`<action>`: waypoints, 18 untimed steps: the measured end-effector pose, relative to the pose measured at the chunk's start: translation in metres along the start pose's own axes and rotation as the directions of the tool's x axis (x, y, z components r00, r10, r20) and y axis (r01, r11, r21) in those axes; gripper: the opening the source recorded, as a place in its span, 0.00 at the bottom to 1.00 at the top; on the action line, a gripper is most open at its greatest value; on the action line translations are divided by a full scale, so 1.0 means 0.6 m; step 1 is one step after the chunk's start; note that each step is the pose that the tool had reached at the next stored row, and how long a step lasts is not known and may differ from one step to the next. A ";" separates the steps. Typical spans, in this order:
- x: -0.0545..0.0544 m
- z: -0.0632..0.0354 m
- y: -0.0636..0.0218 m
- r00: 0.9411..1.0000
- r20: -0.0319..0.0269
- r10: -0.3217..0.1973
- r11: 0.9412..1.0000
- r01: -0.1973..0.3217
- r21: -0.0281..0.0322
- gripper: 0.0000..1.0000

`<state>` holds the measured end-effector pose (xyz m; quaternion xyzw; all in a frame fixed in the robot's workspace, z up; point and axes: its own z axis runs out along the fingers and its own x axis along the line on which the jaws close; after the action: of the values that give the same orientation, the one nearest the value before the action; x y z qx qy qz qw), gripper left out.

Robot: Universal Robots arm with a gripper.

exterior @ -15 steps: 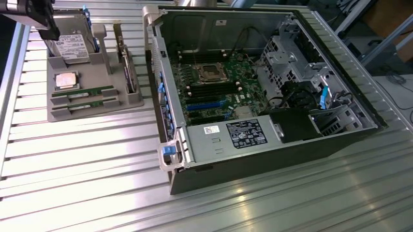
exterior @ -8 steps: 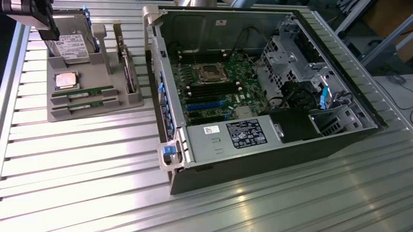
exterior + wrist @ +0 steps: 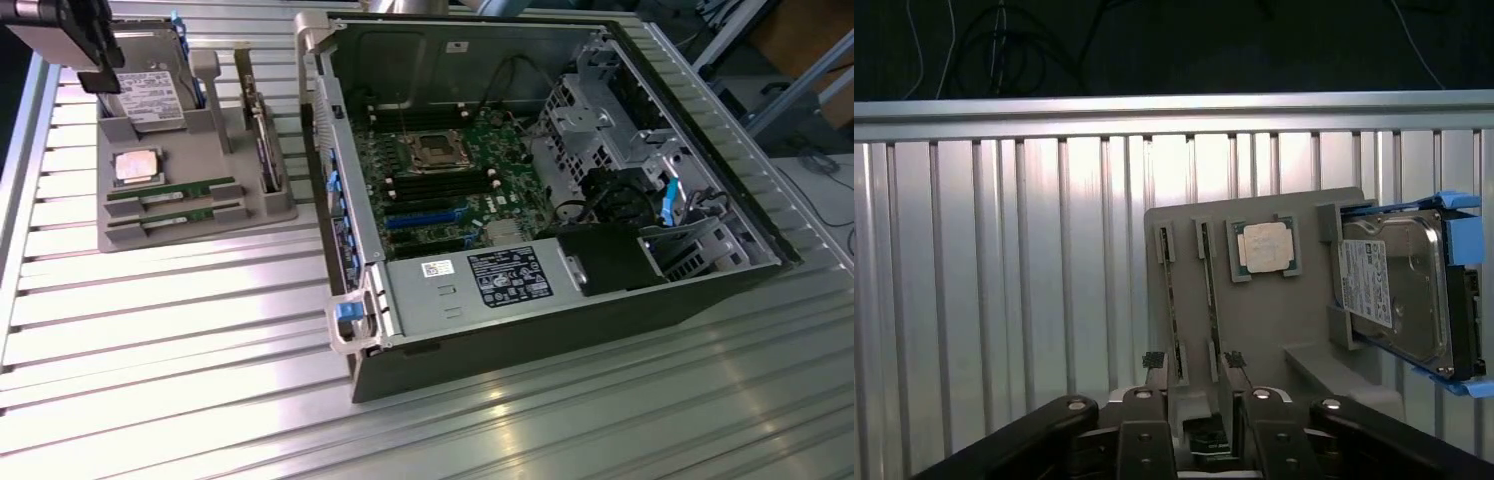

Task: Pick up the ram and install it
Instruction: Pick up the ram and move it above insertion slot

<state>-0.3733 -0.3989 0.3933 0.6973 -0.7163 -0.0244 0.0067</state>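
– Starting at the exterior view's left, what is the arm doing?
– Its pincer (image 3: 94,80) hangs over the far end of the grey tray (image 3: 134,238), by the drive (image 3: 144,95). In the wrist view its fingers (image 3: 1152,362) stand wide apart and hold nothing.
– And the ram?
– The ram (image 3: 171,190) sits in a slot at the tray's end nearest the exterior camera, a second stick (image 3: 180,212) just beside it in its own slot. Both are well apart from the pincer. The square chip (image 3: 138,166) lies between them and the drive.
– What is further right?
– A card (image 3: 267,150) stands on edge along the tray's side toward the exterior view's right. Then, on the ribbed desk (image 3: 160,340), comes the open case (image 3: 561,345): its board (image 3: 441,180) lies bare inside, and a silver supply box (image 3: 501,280) fills the near end
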 end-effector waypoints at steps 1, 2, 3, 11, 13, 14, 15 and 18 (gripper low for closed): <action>0.000 0.000 0.000 1.000 0.000 0.000 1.000 0.000 0.000 0.36; 0.000 0.000 0.000 1.000 0.000 0.000 1.000 0.000 0.000 0.36; 0.000 0.000 0.000 1.000 0.000 0.000 1.000 0.000 0.000 0.36; 0.000 0.013 -0.001 1.000 0.000 0.000 1.000 0.000 0.000 0.36; 0.001 0.021 -0.001 1.000 0.000 0.000 1.000 0.000 0.000 0.36; 0.001 0.023 -0.001 1.000 0.000 0.000 1.000 0.000 0.000 0.36; 0.001 0.025 -0.001 1.000 0.000 0.000 1.000 0.000 0.000 0.36; 0.001 0.029 -0.001 1.000 0.000 0.000 1.000 0.000 0.000 0.36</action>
<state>-0.3733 -0.3989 0.3758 0.6973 -0.7163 -0.0244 0.0067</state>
